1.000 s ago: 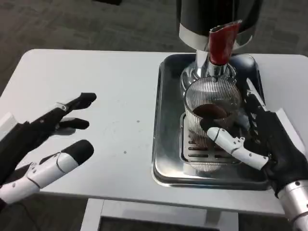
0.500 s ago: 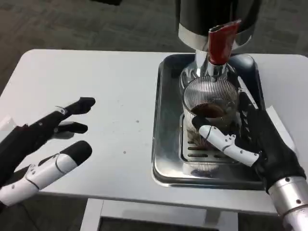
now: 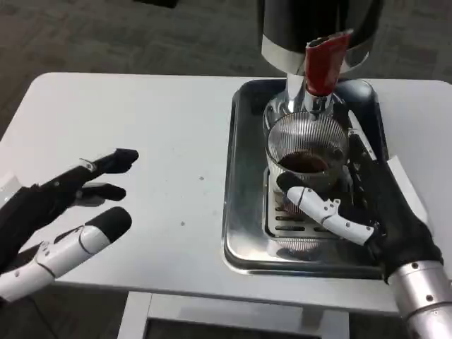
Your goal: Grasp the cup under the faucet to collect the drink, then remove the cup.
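A ribbed clear cup (image 3: 305,145) with dark drink in its bottom stands on the drip grate (image 3: 281,223) under the faucet, whose red lever (image 3: 323,63) hangs above the rim. My right hand (image 3: 371,205) wraps the cup: the white thumb (image 3: 321,209) lies across its lower front and the black fingers (image 3: 359,157) run along its right side. My left hand (image 3: 60,212) hovers over the table's left front, holding nothing, fingers apart.
The cup and grate sit in a steel tray (image 3: 239,176) at the table's right. The black and chrome dispenser body (image 3: 318,25) rises at the tray's back. White table (image 3: 155,127) lies between the two hands.
My right hand has moved left and forward, closing around the cup, with the thumb still across its front. My left hand has sunk slightly toward the near edge.
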{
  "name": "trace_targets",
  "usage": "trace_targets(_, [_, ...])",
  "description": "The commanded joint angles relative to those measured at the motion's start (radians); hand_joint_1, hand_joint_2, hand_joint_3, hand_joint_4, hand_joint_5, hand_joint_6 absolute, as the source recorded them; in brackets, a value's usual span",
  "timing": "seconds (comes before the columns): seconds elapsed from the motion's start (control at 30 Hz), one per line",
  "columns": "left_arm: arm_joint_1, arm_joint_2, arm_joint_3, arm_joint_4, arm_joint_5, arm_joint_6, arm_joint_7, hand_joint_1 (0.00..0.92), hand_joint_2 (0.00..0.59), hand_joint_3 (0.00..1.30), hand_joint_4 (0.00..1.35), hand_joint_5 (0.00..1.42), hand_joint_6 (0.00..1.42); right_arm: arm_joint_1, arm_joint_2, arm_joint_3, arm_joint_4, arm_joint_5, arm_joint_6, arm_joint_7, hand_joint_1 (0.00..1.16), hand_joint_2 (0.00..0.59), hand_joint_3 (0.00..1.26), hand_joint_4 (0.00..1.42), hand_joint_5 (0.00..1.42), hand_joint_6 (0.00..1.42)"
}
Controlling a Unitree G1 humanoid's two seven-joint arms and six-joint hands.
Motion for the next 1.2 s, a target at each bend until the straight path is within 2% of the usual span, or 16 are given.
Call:
trace_targets(0.03, [0.021,0.013,0.011,0.009,0.002,-0.004,-0.001,0.092,0.145,0.19,0.16,0.27,0.24,0.007,0.015,0.024,0.020,-0.025,-0.001,-0.008,0.66,0.208,0.00,0.04,0.19,0.29])
trace_targets(0.17, [0.026,0.012,0.018,0.014,0.002,-0.009,-0.001,0.093,0.146,0.20,0.16,0.28,0.24,0.007,0.022,0.032,0.023,-0.047,0.003,-0.019,0.67,0.212,0.01,0.08,0.23,0.33])
trace_targets(0.43, [0.035,0.013,0.030,0.025,-0.002,-0.018,-0.002,0.094,0.151,0.20,0.16,0.28,0.25,0.019,0.036,0.048,0.026,-0.104,0.013,-0.055,0.70,0.218,0.12,0.19,0.35,0.44])
trace_targets(0.67, [0.031,0.017,0.044,0.036,-0.004,-0.026,-0.002,0.093,0.148,0.20,0.16,0.28,0.26,0.024,0.029,0.065,0.032,-0.168,0.006,-0.085,0.72,0.222,0.16,0.26,0.43,0.55])
trace_targets(0.9, [0.030,0.016,0.044,0.044,-0.005,-0.034,0.000,0.083,0.144,0.20,0.16,0.28,0.26,0.040,0.030,0.077,0.018,-0.237,0.003,-0.124,0.74,0.224,0.24,0.40,0.58,0.84])
trace_targets(1.03, [0.027,0.015,0.043,0.049,-0.006,-0.036,0.001,0.077,0.142,0.20,0.16,0.28,0.26,0.050,0.033,0.077,0.013,-0.263,-0.005,-0.153,0.76,0.229,0.34,0.53,0.71,1.05])
trace_targets(1.2, [0.018,0.018,0.038,0.057,-0.003,-0.041,0.000,0.073,0.141,0.20,0.16,0.29,0.26,0.065,0.035,0.070,0.011,-0.283,-0.021,-0.189,0.76,0.229,0.43,0.64,0.81,1.16])
